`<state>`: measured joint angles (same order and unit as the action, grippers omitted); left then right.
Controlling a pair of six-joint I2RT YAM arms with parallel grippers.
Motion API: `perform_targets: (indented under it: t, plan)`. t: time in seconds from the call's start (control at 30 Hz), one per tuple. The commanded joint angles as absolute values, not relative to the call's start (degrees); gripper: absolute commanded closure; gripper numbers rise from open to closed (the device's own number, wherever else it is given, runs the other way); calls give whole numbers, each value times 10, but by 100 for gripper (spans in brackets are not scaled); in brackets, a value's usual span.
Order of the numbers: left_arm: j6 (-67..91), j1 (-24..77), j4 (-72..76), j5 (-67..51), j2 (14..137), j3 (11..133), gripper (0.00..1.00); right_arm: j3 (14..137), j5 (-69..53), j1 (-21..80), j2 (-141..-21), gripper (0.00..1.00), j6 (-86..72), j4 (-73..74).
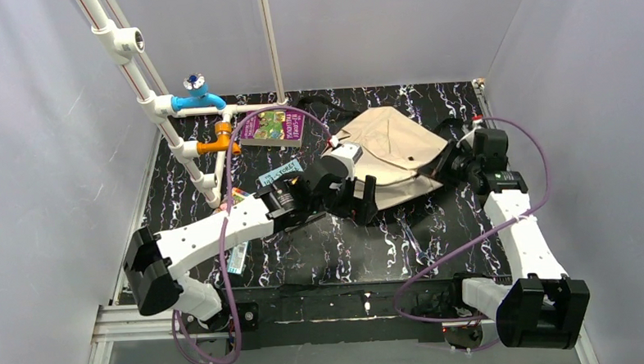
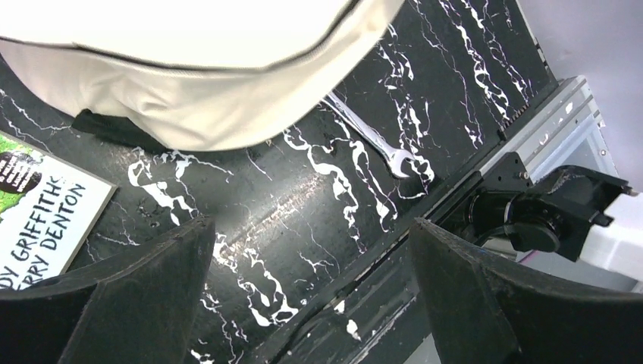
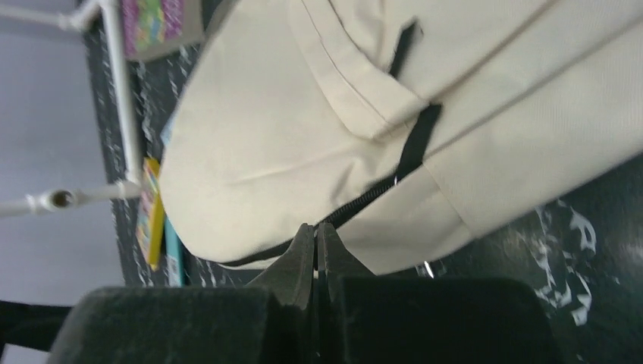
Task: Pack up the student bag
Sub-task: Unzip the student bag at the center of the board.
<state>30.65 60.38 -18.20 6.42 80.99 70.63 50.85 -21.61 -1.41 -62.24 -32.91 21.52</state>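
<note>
L to R: white pipe frame stands at the table's left edge, w/ a book just beside it. Left gripper, jaws wide open & empty, hovers by the near-left side of the student bag, which is mid-table toward the rear, its near side lifted off the table. A wrench lies near its edge. Right gripper, jaws closed, has its tips against the bag's black zipper line; can't tell if a pull is pinched.
</note>
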Motion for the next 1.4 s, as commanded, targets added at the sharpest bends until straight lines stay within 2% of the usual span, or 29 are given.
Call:
perform_targets:
  t: [0.0,0.23,0.37,0.43,0.6,0.7,0.83,0.93,1.07,1.2,1.3,1.37]
  plan:
    - [302,581,-162,38,820,733,1,449,-243,-12,-583,99,-259,301]
    - [294,573,-124,16,842,721,1,378,-309,-11,-544,92,-262,323]
    - [302,574,-79,20,840,702,1,354,-322,-11,-532,99,-255,310]
    - [299,573,-63,23,843,696,1,344,-333,-11,-523,99,-260,303]
    - [301,561,-86,35,898,709,11,310,-318,-11,-498,99,-275,300]
    - [339,535,-71,4,947,699,19,300,-326,-11,-507,99,-271,299]
    - [354,526,-31,-17,1000,674,24,316,-332,-11,-518,99,-246,319]
    - [354,527,-14,-50,1020,666,33,346,-341,-11,-516,99,-222,338]
    - [348,542,32,-46,986,632,31,376,-364,-8,-514,99,-214,347]
    - [271,574,37,-12,957,645,16,388,-377,-6,-523,99,-231,339]
    - [245,593,48,21,948,651,11,406,-369,-6,-527,77,-227,342]
    - [251,593,54,22,944,650,11,417,-343,-6,-534,70,-225,357]
